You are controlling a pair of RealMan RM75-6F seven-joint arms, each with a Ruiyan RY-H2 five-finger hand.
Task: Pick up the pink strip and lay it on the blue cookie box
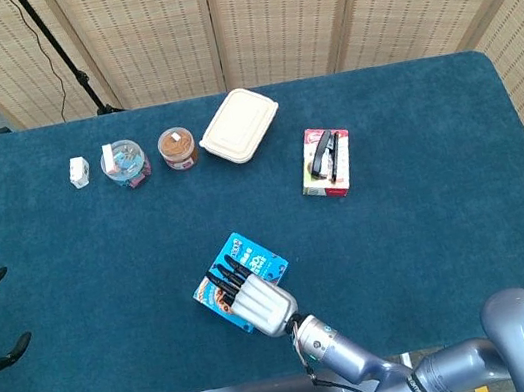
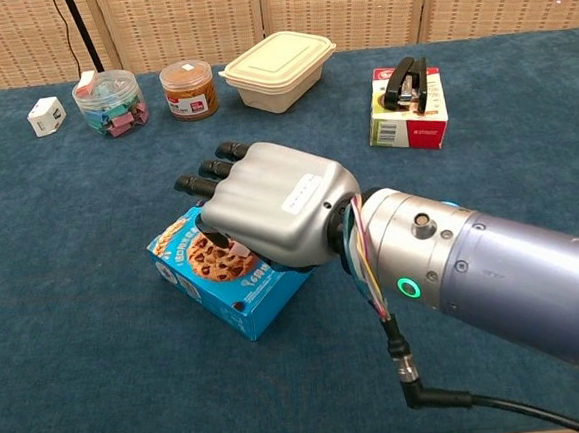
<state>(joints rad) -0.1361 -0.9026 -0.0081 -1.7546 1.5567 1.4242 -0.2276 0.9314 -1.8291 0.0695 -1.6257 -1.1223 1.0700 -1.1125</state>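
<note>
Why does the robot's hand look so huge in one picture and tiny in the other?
In the chest view the right hand sits close to the camera, so it looks huge and hides part of the blue cookie box; the head view looks down from farther off, so it looks small.
</note>
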